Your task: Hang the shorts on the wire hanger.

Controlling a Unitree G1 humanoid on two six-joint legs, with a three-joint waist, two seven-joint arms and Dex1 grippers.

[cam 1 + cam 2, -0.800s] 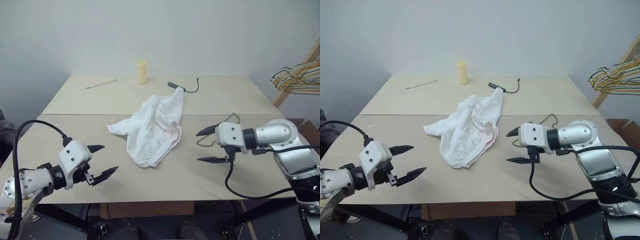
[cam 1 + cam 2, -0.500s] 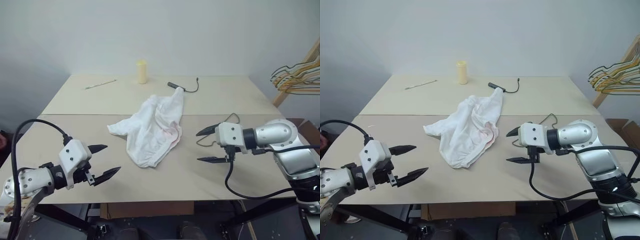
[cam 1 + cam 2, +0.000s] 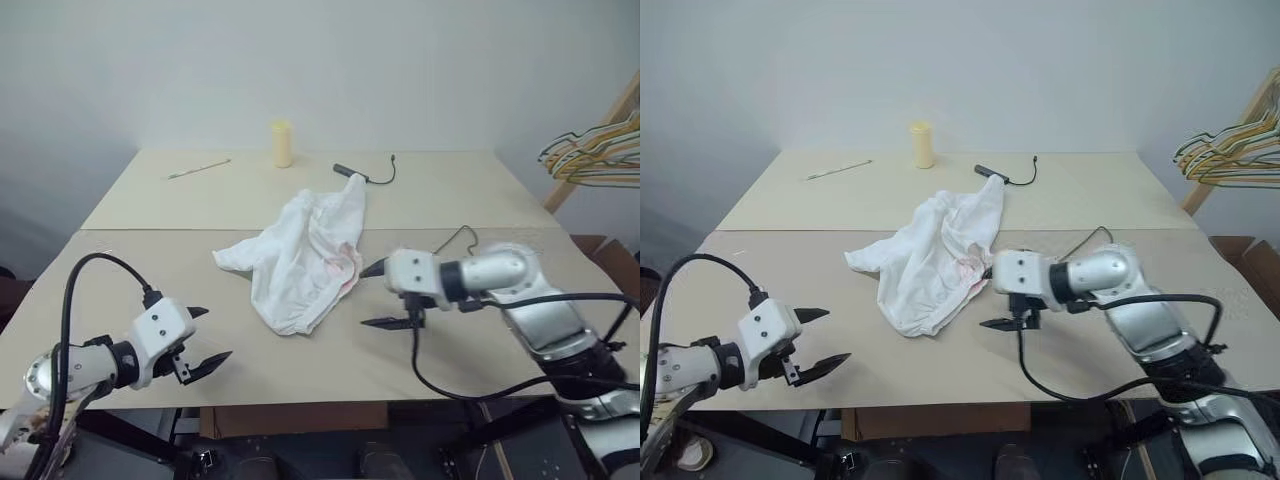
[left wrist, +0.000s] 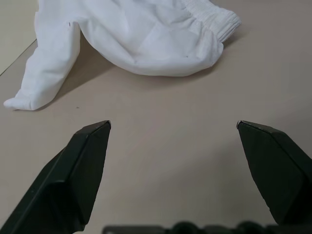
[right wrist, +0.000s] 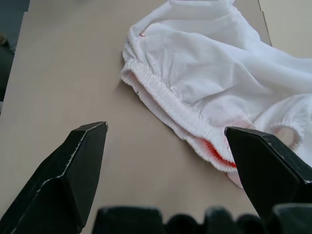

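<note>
left gripper [image 3: 203, 339]: white boxy housing, two black tapering fingers, black cable looping off its top | right gripper [image 3: 379, 296]: white block, silver cylindrical forearm showing behind, black wrist ring, black pointed fingers, black cable sagging underneath

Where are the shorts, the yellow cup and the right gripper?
shorts [image 3: 300, 270], left eye view, middle of the crumpled white fabric.
yellow cup [image 3: 283, 144], left eye view, its side wall.
right gripper [image 3: 378, 296], left eye view, midway between its open fingertips.

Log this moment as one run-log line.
left gripper: open, empty | right gripper: open, beside shorts, not touching | shorts: crumpled on table | wire hanger: behind right arm
</note>
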